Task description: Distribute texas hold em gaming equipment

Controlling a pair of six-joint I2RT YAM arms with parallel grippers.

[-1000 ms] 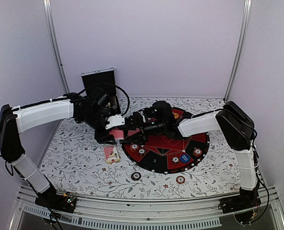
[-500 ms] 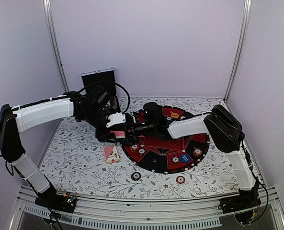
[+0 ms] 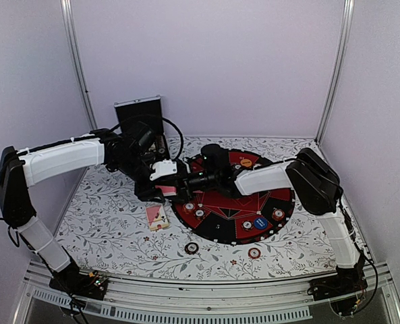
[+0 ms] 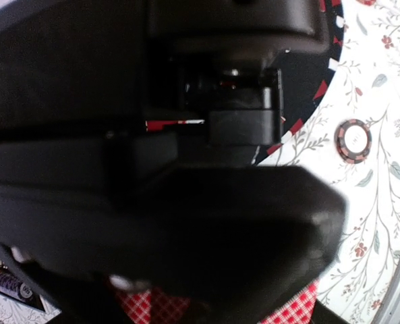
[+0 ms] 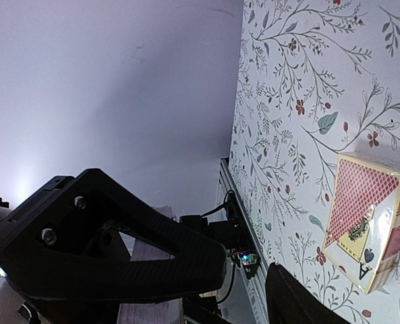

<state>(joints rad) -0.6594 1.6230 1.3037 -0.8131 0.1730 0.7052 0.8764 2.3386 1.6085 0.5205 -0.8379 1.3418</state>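
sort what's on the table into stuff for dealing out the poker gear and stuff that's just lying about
For the job:
playing cards
card box
poker chips
blue button
orange button
black case

Just lying about:
floral cloth

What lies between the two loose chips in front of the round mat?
Only bare floral tablecloth, per the top view: nothing sits between the dark chip and the red chip.
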